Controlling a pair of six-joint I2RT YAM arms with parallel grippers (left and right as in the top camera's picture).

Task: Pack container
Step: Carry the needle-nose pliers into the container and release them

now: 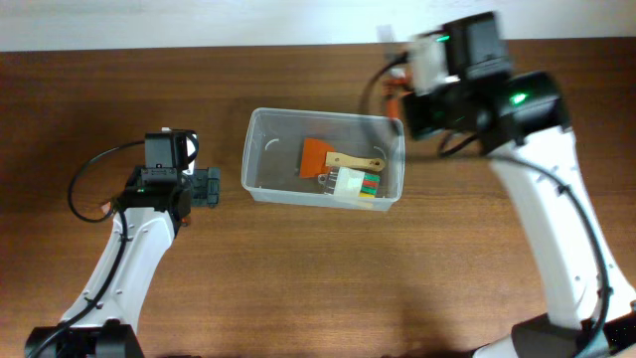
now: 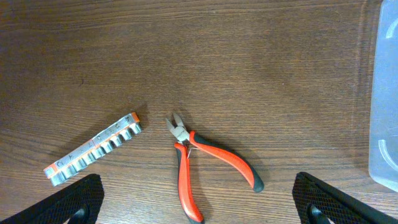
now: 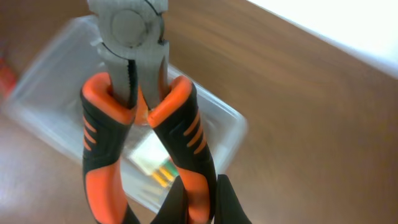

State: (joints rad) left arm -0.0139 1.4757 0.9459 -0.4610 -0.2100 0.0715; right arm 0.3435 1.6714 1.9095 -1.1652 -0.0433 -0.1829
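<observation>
The clear plastic container [image 1: 260,149] stands mid-table and holds an orange scraper [image 1: 318,156] with a wooden handle and a white box of coloured bits [image 1: 358,186]. My right gripper [image 3: 198,194] is shut on one handle of large orange-and-black pliers [image 3: 134,93], held in the air above the container's far right corner [image 3: 233,121]; in the overhead view the gripper is near that corner [image 1: 399,97]. My left gripper [image 2: 199,202] is open and empty above small red-handled cutters [image 2: 208,163]. In the overhead view it hovers left of the container [image 1: 204,187].
A silver socket rail [image 2: 93,150] lies on the wood left of the cutters. The container's wall [image 2: 385,112] shows at the right edge of the left wrist view. A pale wall runs along the table's far edge [image 1: 199,20].
</observation>
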